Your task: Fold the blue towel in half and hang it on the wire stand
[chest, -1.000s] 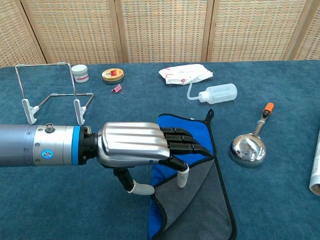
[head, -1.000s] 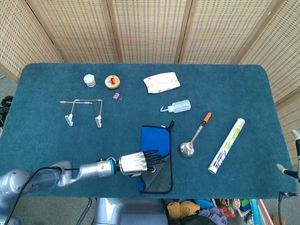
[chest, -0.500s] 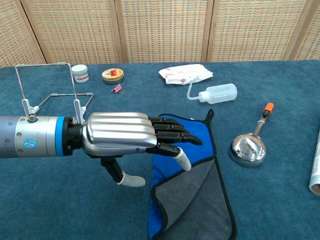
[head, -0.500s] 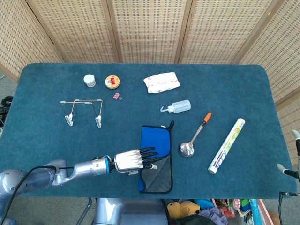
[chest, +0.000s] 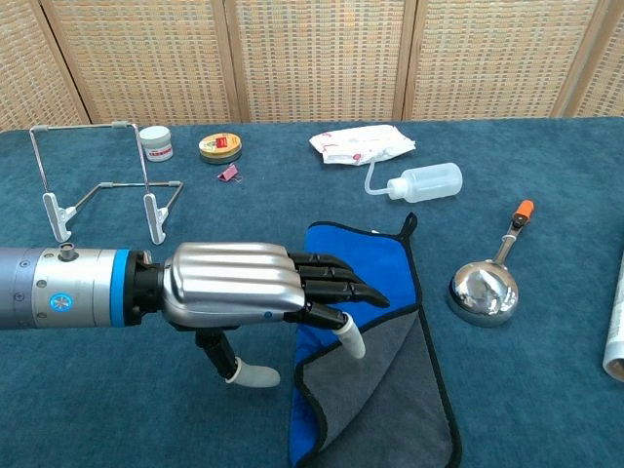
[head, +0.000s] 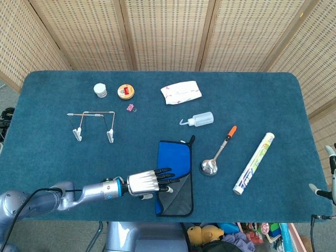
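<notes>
The blue towel (head: 176, 163) lies near the table's front edge, folded lengthwise, with its grey underside turned up at the near end (chest: 390, 390). My left hand (head: 144, 182) hovers at the towel's left edge, fingers stretched flat over the blue cloth (chest: 380, 278) and thumb pointing down beside it. It holds nothing. The wire stand (head: 94, 123) stands upright at the left, well behind that hand (chest: 244, 283). In the chest view the stand (chest: 97, 185) carries nothing. Only two spread fingertips of my right hand (head: 328, 173) show at the head view's right edge, off the table.
A metal spoon (head: 212, 163) with an orange-tipped handle lies right of the towel, and a wrapped roll (head: 254, 163) lies beyond it. Behind are a squeeze bottle (head: 200, 119), a white packet (head: 180, 92), a round tin (head: 125, 91), a small jar (head: 100, 90) and a pink clip (head: 130, 107).
My left hand has drawn back to the left and uncurled its fingers off the towel. The towel stays where it lay.
</notes>
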Robot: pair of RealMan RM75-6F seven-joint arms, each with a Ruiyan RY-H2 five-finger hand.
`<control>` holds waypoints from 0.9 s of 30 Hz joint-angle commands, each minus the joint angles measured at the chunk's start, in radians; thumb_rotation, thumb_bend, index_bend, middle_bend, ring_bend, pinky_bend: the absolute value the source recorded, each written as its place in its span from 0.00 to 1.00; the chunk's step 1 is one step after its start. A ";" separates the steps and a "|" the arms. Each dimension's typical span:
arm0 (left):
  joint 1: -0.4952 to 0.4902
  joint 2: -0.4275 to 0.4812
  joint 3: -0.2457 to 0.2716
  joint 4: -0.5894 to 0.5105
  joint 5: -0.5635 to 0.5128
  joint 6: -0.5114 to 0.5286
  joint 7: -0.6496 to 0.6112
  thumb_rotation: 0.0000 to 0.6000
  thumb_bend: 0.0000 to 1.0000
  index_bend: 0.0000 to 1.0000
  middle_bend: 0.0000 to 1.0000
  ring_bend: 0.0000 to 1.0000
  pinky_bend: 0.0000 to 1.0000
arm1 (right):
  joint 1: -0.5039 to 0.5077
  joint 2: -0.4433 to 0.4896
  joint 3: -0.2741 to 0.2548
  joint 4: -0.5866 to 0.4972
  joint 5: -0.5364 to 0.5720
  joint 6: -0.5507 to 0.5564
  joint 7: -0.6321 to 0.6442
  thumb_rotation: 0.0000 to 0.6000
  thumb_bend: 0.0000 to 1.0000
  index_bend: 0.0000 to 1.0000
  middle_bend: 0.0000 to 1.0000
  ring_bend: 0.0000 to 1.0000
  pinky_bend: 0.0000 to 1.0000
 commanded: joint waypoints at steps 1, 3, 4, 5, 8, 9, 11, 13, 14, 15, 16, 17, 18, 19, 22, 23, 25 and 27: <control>0.002 -0.015 -0.001 0.016 -0.002 -0.008 -0.012 1.00 0.36 0.24 0.00 0.00 0.00 | 0.001 0.000 0.000 0.002 0.002 -0.002 0.001 1.00 0.00 0.00 0.00 0.00 0.00; 0.004 -0.026 -0.001 0.028 -0.002 -0.011 -0.015 1.00 0.35 0.24 0.00 0.00 0.00 | 0.001 0.000 0.001 0.003 0.003 -0.004 0.002 1.00 0.00 0.00 0.00 0.00 0.00; 0.005 -0.030 -0.002 0.032 -0.002 -0.011 -0.015 1.00 0.35 0.24 0.00 0.00 0.00 | 0.001 0.000 0.001 0.003 0.003 -0.005 0.003 1.00 0.00 0.00 0.00 0.00 0.00; 0.006 -0.036 -0.003 0.037 -0.002 -0.011 -0.014 1.00 0.35 0.24 0.00 0.00 0.00 | 0.002 0.001 0.001 0.003 0.003 -0.005 0.003 1.00 0.00 0.00 0.00 0.00 0.00; 0.008 -0.059 -0.011 0.058 -0.001 -0.007 -0.012 1.00 0.36 0.25 0.00 0.00 0.00 | 0.002 0.001 0.001 0.004 0.003 -0.006 0.004 1.00 0.00 0.00 0.00 0.00 0.00; 0.008 -0.067 -0.013 0.063 -0.002 -0.009 -0.013 1.00 0.38 0.26 0.00 0.00 0.00 | 0.003 0.001 0.001 0.003 0.002 -0.006 0.005 1.00 0.00 0.00 0.00 0.00 0.00; 0.008 -0.079 -0.018 0.069 -0.006 -0.015 -0.015 1.00 0.43 0.30 0.00 0.00 0.00 | 0.003 0.001 0.001 0.003 0.003 -0.008 0.006 1.00 0.00 0.00 0.00 0.00 0.00; 0.006 -0.092 -0.021 0.076 -0.006 -0.021 -0.009 1.00 0.47 0.34 0.00 0.00 0.00 | 0.002 0.002 0.001 0.003 0.004 -0.008 0.008 1.00 0.00 0.00 0.00 0.00 0.00; 0.006 -0.096 -0.021 0.078 -0.005 -0.022 -0.007 1.00 0.49 0.36 0.00 0.00 0.00 | 0.002 0.003 0.002 0.003 0.004 -0.008 0.008 1.00 0.00 0.00 0.00 0.00 0.00; 0.005 -0.100 -0.023 0.080 -0.005 -0.023 -0.005 1.00 0.49 0.37 0.00 0.00 0.00 | 0.002 0.003 0.002 0.003 0.005 -0.007 0.009 1.00 0.00 0.00 0.00 0.00 0.00; 0.005 -0.104 -0.024 0.081 -0.004 -0.022 -0.001 1.00 0.50 0.38 0.00 0.00 0.00 | 0.002 0.003 0.002 0.004 0.005 -0.007 0.011 1.00 0.00 0.00 0.00 0.00 0.00; 0.006 -0.105 -0.024 0.082 -0.003 -0.021 0.001 1.00 0.50 0.39 0.00 0.00 0.00 | 0.002 0.003 0.002 0.004 0.006 -0.008 0.011 1.00 0.00 0.00 0.00 0.00 0.00; 0.006 -0.108 -0.026 0.083 -0.003 -0.020 0.005 1.00 0.50 0.40 0.00 0.00 0.00 | 0.002 0.004 0.002 0.004 0.006 -0.008 0.012 1.00 0.00 0.00 0.00 0.00 0.00; 0.006 -0.109 -0.027 0.083 -0.003 -0.018 0.007 1.00 0.50 0.41 0.00 0.00 0.00 | 0.002 0.004 0.002 0.004 0.006 -0.009 0.012 1.00 0.00 0.00 0.00 0.00 0.00; 0.008 -0.112 -0.031 0.084 -0.004 -0.013 0.012 1.00 0.50 0.47 0.00 0.00 0.00 | 0.003 0.004 0.002 0.005 0.006 -0.011 0.014 1.00 0.00 0.00 0.00 0.00 0.00; 0.007 -0.114 -0.033 0.085 -0.004 -0.011 0.013 1.00 0.50 0.49 0.00 0.00 0.00 | 0.003 0.004 0.002 0.005 0.005 -0.011 0.015 1.00 0.00 0.00 0.00 0.00 0.00; 0.000 -0.124 -0.047 0.096 0.011 0.014 0.034 1.00 0.50 0.55 0.00 0.00 0.00 | 0.003 0.006 0.002 0.003 0.004 -0.011 0.016 1.00 0.00 0.00 0.00 0.00 0.00; -0.008 -0.136 -0.053 0.110 0.025 0.029 0.051 1.00 0.50 0.58 0.00 0.00 0.00 | 0.003 0.007 0.001 0.003 0.003 -0.012 0.017 1.00 0.00 0.00 0.00 0.00 0.00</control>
